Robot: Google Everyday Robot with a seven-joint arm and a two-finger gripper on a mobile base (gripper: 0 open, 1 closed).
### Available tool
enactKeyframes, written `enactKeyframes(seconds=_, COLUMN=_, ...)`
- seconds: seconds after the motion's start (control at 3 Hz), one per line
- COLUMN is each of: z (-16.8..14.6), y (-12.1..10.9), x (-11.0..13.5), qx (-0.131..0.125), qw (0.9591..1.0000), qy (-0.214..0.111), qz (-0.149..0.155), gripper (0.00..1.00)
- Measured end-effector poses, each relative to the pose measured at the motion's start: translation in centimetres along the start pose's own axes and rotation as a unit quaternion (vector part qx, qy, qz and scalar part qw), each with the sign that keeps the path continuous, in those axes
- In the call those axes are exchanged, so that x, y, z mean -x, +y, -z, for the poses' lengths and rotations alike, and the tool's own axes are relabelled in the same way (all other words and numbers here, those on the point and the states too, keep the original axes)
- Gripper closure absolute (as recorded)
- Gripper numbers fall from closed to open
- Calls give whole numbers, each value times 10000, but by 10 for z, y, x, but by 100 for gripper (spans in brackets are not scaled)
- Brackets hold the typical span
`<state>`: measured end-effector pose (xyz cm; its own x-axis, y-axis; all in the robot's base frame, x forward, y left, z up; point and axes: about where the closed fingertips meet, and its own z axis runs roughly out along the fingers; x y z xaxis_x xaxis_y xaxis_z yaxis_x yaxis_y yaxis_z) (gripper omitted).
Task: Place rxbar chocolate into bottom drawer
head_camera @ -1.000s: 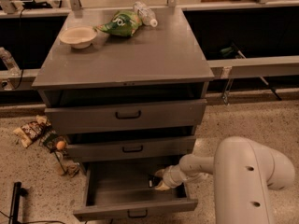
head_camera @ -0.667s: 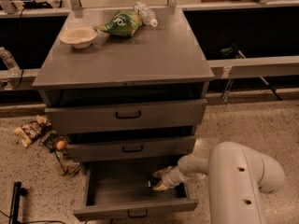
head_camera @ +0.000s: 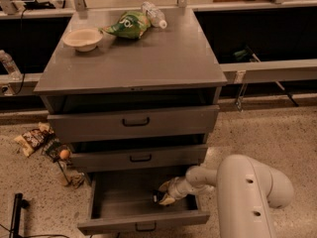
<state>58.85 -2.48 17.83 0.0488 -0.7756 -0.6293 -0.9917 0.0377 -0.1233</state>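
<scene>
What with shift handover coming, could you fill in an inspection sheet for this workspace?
Surface: grey cabinet top carries a bowl, green chip bag and plastic bottle.
Job's things: bottom drawer pulled open; a small dark item, apparently the rxbar chocolate, lies at the gripper inside it.
Clutter: wrappers on the floor left of the cabinet.
Grippers: gripper low inside the bottom drawer, toward its right side.
Cables: thin dark cable hanging at far left.
Surroundings: speckled floor; metal rails behind.
</scene>
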Motion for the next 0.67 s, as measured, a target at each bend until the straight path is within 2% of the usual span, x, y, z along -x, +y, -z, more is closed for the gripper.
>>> enactKeyframes(seconds=0.33, z=7, y=-4, x=3, qx=-213, qw=9996, qy=8, qz=-180, gripper=33)
enactKeyframes(seconds=0.67, z=38, y=-4, x=5, qx=-668, qw=9967, qy=80, qz=-457, gripper=63)
